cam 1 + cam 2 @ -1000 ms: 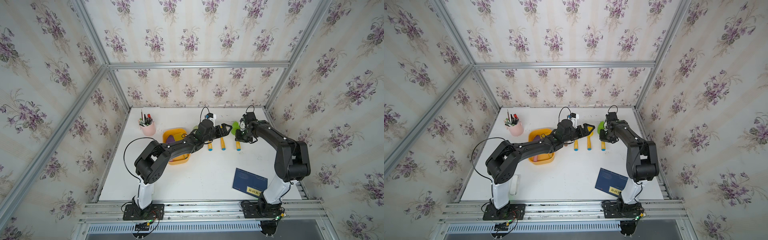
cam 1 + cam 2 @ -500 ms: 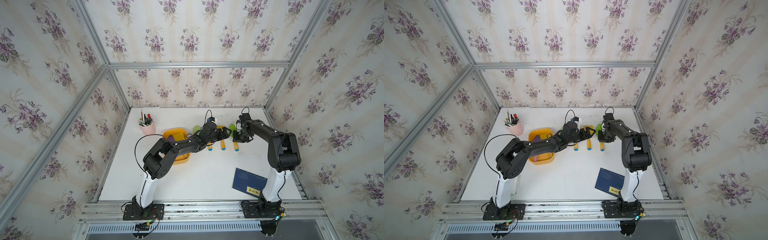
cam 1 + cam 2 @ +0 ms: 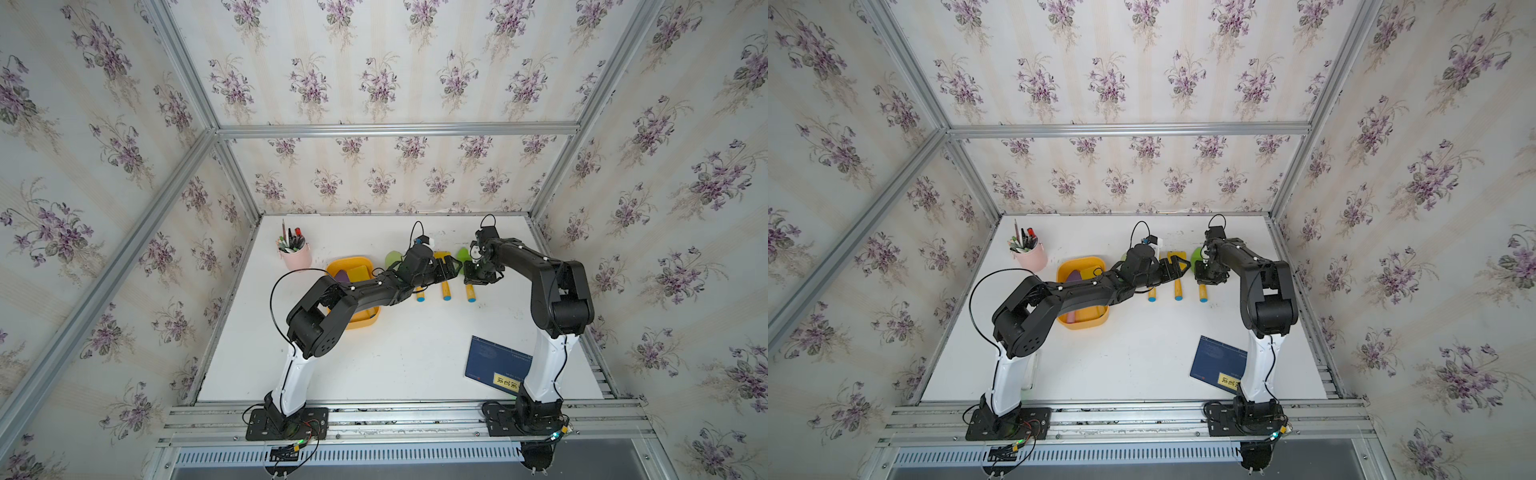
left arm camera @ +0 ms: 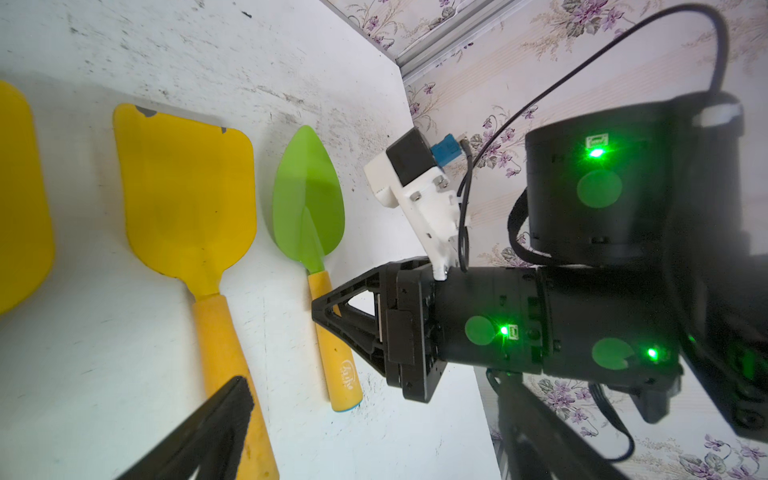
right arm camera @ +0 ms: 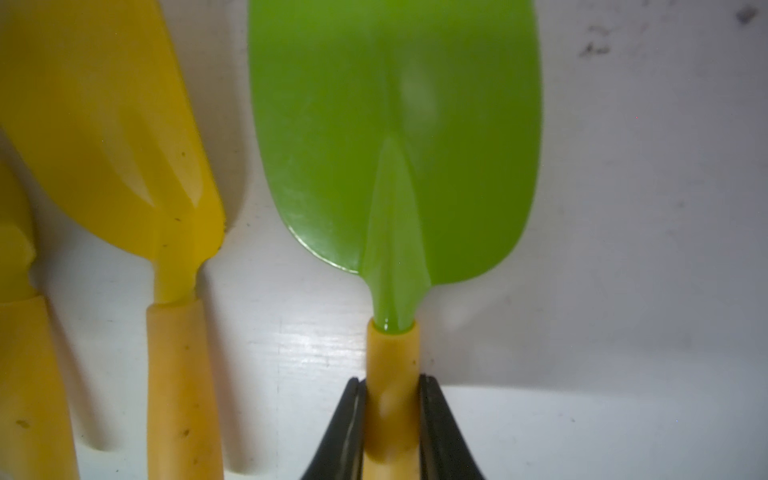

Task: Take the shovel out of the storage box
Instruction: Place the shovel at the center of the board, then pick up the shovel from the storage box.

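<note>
The yellow-orange storage box [image 3: 360, 325] [image 3: 1086, 325] lies under my left arm. A purple blade [image 3: 343, 275] and a yellow piece show inside it. To its right, shovels lie side by side on the white table. The rightmost has a green blade [image 3: 462, 253] [image 4: 309, 199] [image 5: 395, 124]. My right gripper [image 3: 476, 276] [image 3: 1206, 276] [image 5: 392, 386] is shut on its yellow handle near the neck. The yellow-bladed shovel [image 3: 446, 291] [image 4: 187, 195] lies beside it. My left gripper [image 3: 451, 268] [image 3: 1177, 268] is open above the yellow-bladed shovel's handle, one finger [image 4: 226, 411] showing.
A third yellow-handled tool [image 3: 420, 296] lies partly hidden under my left arm. A pink pen cup [image 3: 296, 255] stands at the back left. A dark blue book [image 3: 496, 363] lies at the front right, by the right arm's base. Walls enclose the table on three sides.
Both arms have drawn their elbows inwards. The green-bladed shovel has moved slightly left with the right gripper. The left gripper has narrowed a little and stays open.
</note>
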Controlling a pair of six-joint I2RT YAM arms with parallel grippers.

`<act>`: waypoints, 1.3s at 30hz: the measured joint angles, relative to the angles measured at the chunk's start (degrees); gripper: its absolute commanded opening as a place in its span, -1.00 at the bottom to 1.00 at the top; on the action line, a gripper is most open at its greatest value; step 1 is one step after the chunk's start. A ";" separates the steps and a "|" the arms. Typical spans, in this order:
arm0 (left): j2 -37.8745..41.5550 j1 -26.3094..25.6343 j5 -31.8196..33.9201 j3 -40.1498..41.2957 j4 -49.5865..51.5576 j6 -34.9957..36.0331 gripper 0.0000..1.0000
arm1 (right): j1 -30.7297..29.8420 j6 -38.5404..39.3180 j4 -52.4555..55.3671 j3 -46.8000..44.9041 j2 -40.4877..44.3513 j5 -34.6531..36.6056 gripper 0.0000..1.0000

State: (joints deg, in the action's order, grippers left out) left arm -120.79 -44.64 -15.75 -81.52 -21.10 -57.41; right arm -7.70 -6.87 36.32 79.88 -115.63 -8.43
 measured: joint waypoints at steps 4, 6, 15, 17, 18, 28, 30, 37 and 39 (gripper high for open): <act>1.03 0.00 -0.02 0.33 0.37 0.17 0.84 | 0.11 -0.02 -0.09 -0.15 0.00 0.00 -0.34; 1.40 0.00 -0.02 0.33 0.44 0.33 0.85 | 0.09 -0.07 0.04 -0.46 -0.02 0.28 -0.27; 2.73 -0.02 -0.02 1.22 1.40 0.96 0.85 | 0.11 -0.48 0.31 -1.09 1.07 0.24 -0.23; 3.17 -0.02 -0.02 1.60 1.77 1.16 0.85 | 0.11 -0.66 0.46 -1.55 1.90 0.24 -0.22; 3.41 -0.02 0.00 1.79 2.05 1.38 0.86 | 0.11 -0.66 0.50 -1.70 2.19 0.24 -0.22; 10.05 1.64 -1.90 5.53 3.87 3.04 0.85 | -0.24 -1.84 3.19 -2.67 11.30 1.31 -0.11; 13.38 3.32 -3.19 7.98 4.59 3.10 0.84 | -0.72 -2.29 4.04 -2.43 14.80 1.38 -0.11; 28.65 12.17 -12.31 17.79 11.04 5.44 0.82 | -12.87 -6.93 5.16 1.81 21.42 1.29 -0.13; 34.91 15.65 -14.08 20.70 15.54 7.82 0.80 | -18.08 -8.66 5.16 4.39 20.81 1.33 -0.14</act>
State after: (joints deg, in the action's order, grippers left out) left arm -85.89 -28.99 -29.82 -60.82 -5.56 -49.58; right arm -25.78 -15.53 41.47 84.27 -94.83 -7.09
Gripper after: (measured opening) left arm 0.907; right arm 0.435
